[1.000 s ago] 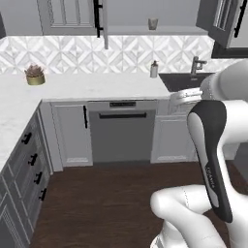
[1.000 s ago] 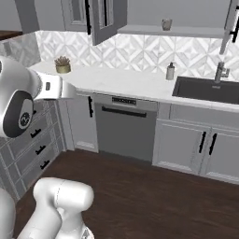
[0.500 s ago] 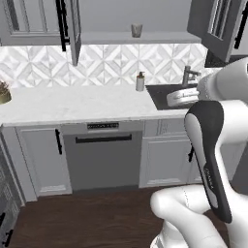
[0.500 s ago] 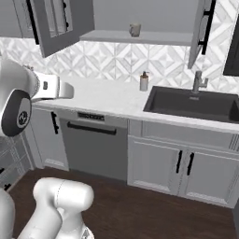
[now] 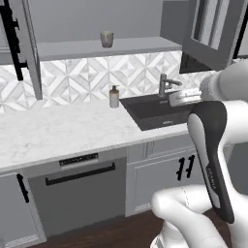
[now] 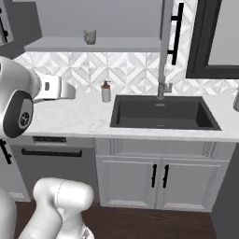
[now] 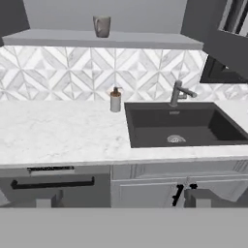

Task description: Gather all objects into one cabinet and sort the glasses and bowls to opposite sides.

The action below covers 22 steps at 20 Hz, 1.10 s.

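Note:
A small greyish tumbler (image 7: 101, 25), the glass, stands upright on a grey shelf (image 7: 145, 42) above the counter; it also shows in the base views (image 5: 106, 38) (image 6: 89, 36). My gripper (image 7: 121, 198) is open with nothing between its fingertips (image 7: 48, 197), held well in front of the counter and below shelf height, facing the wall. The white hand (image 5: 184, 98) (image 6: 56, 88) sits level in front of the counter edge. The bowls are out of view.
A soap bottle (image 7: 115, 100) stands on the white marble counter (image 7: 58, 131) left of the dark sink (image 7: 193, 128) with its faucet (image 7: 179, 93). Open grey cabinet doors (image 5: 22, 43) (image 5: 213, 34) hang either side of the shelf. A dishwasher (image 5: 77, 193) sits below.
The whole scene has slid left in both base views as the base moved right along the counter; the sink is now central. The gripper has stayed open.

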{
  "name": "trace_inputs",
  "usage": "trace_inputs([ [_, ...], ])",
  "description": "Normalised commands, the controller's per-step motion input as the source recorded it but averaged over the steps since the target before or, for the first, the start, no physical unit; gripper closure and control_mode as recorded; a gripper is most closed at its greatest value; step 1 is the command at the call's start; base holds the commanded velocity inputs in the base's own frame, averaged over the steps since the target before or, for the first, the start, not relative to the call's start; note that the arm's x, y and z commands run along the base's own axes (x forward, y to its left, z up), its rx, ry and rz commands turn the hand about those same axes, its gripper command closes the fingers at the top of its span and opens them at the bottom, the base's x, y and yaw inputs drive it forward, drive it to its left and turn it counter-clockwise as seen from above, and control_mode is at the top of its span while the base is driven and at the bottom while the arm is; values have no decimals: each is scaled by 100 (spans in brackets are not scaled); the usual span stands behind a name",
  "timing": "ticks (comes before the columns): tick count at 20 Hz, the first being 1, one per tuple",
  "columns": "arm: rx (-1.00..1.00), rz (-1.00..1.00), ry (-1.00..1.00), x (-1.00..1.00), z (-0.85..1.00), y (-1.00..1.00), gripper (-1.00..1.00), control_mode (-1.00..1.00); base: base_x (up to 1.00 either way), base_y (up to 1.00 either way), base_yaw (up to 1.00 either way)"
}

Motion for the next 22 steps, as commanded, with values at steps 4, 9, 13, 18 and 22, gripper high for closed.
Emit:
trace_inputs([
  [4,0,0,0,0,0,0,-100,100,100,40,12],
  [9,0,0,0,0,0,0,-100,100,100,17,21],
  [13,0,0,0,0,0,0,-100,100,100,1,20],
  [18,1,0,0,0,0,0,-100,-100,43,0,8],
  [22,11,0,-12,13,25,-29,-100,-100,0,0,0],
])
